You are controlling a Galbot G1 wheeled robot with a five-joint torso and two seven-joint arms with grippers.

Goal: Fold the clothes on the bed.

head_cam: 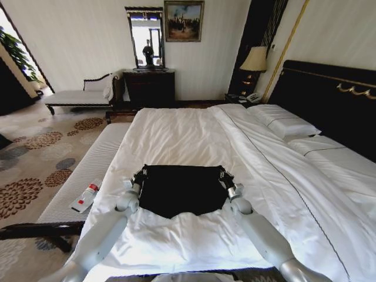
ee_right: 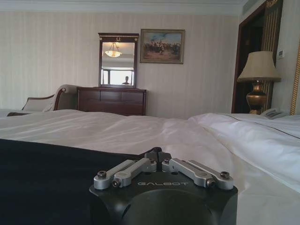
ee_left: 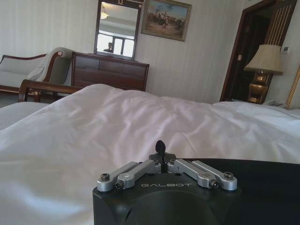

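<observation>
T-shirt (head_cam: 179, 189) spans between left tool (head_cam: 141, 174) and right tool (head_cam: 222, 174), each clenched on a far corner.

One black T-shirt (head_cam: 179, 189), one bed (head_cam: 176, 132), two pillows (head_cam: 284, 120), two claws (head_cam: 141, 174)

Floral carpet (head_cam: 35, 153), dark dresser (head_cam: 149, 88)

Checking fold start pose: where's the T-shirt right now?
In the head view the black T-shirt hangs stretched above the near part of the bed, between the left gripper and right gripper, each shut on a far corner.
</observation>
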